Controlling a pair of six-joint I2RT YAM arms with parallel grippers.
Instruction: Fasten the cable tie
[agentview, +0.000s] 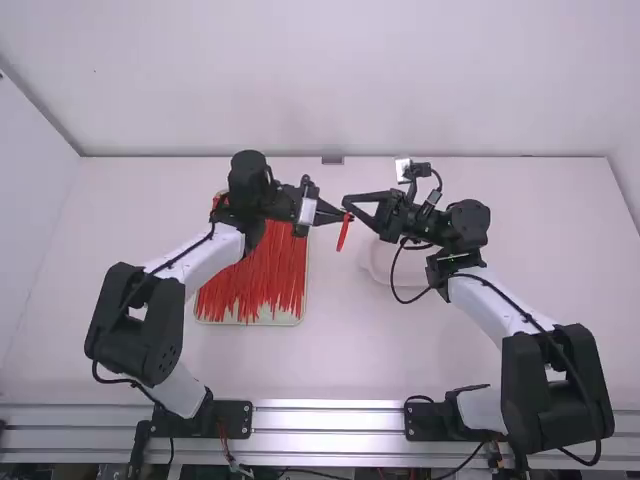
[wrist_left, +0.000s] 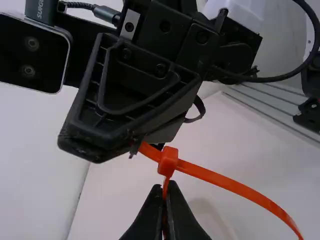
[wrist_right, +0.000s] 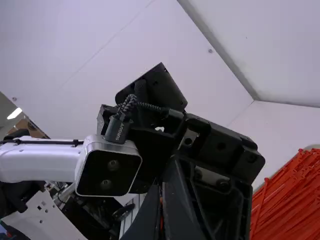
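Note:
Above the table's middle, an orange cable tie (agentview: 343, 233) hangs between my two grippers. The left gripper (agentview: 325, 212) is shut on the strap just below the tie's square head (wrist_left: 168, 159), and its pinched fingertips (wrist_left: 159, 192) show in the left wrist view. From the head the loose strap (wrist_left: 225, 181) runs away from the fingers. The right gripper (agentview: 350, 210) faces the left one and is shut on the tie's other end (wrist_left: 145, 148). In the right wrist view, its own fingers (wrist_right: 155, 210) are pressed together in front of the left arm's gripper body (wrist_right: 215, 160).
A heap of red cable ties (agentview: 255, 280) lies on a white tray (agentview: 303, 295) under the left arm, and the heap (wrist_right: 292, 192) also appears in the right wrist view. White walls close the table at the back and left. A metal rail (agentview: 330, 415) runs along the front.

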